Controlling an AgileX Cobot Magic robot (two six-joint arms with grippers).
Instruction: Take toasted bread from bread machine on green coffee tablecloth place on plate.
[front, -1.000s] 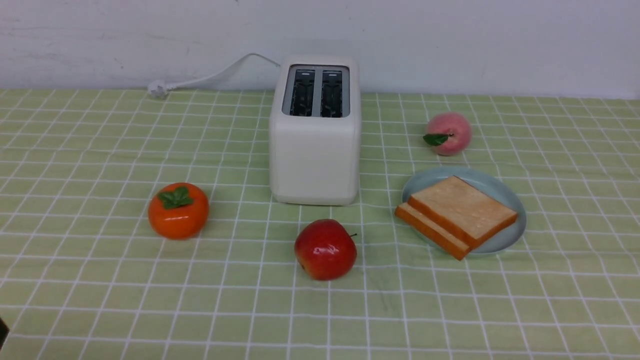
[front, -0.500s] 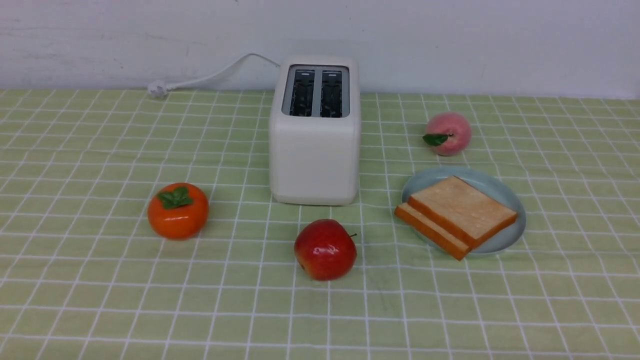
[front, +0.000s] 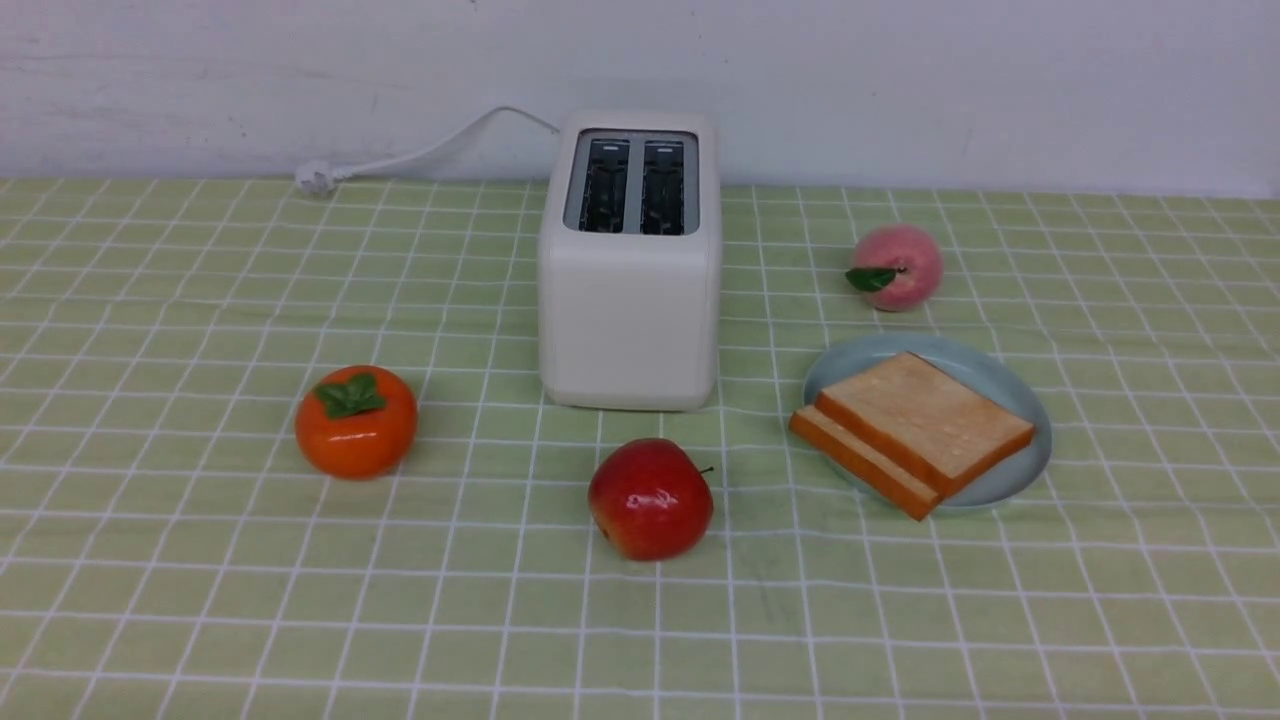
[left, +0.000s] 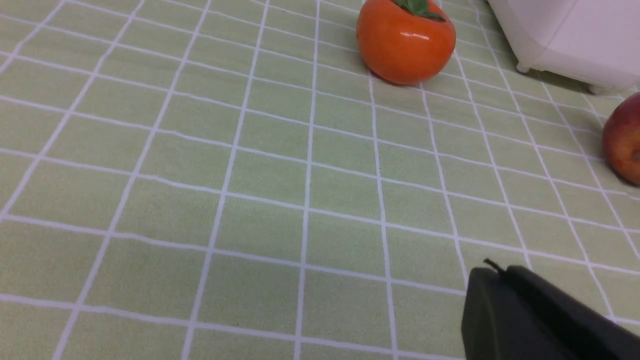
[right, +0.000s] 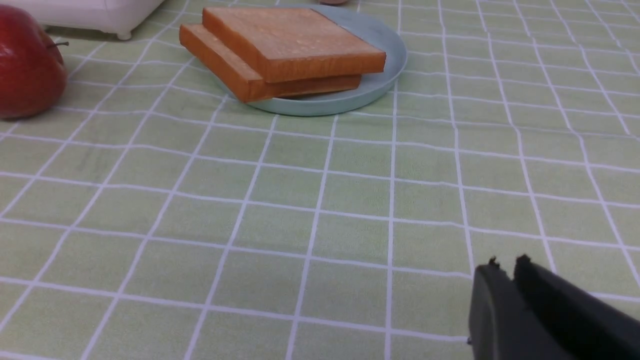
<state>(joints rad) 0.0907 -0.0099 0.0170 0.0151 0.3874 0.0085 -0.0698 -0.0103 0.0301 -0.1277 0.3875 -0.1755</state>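
Two slices of toasted bread (front: 925, 425) (right: 290, 45) lie stacked, slightly offset, on the pale blue-green plate (front: 1010, 380) (right: 385, 60), right of the bread machine (front: 630, 300). The toaster's two slots show no bread. Everything rests on the green coffee tablecloth (front: 200, 600). Neither gripper shows in the front view. In the left wrist view my left gripper (left: 492, 267) hangs shut and empty above bare cloth. In the right wrist view my right gripper (right: 506, 261) hovers over cloth well short of the plate, its tips parted by a narrow slit with nothing between them.
An orange persimmon (front: 356, 422) (left: 405, 42) sits left of the toaster and a red apple (front: 650, 498) (right: 27, 62) in front of it. A pink peach (front: 897, 266) lies behind the plate. The white power cord (front: 420, 150) runs along the back wall.
A dark bit of the left arm at the front view's lower left edge has slipped out of sight. The bread, plate and fruit have not moved.
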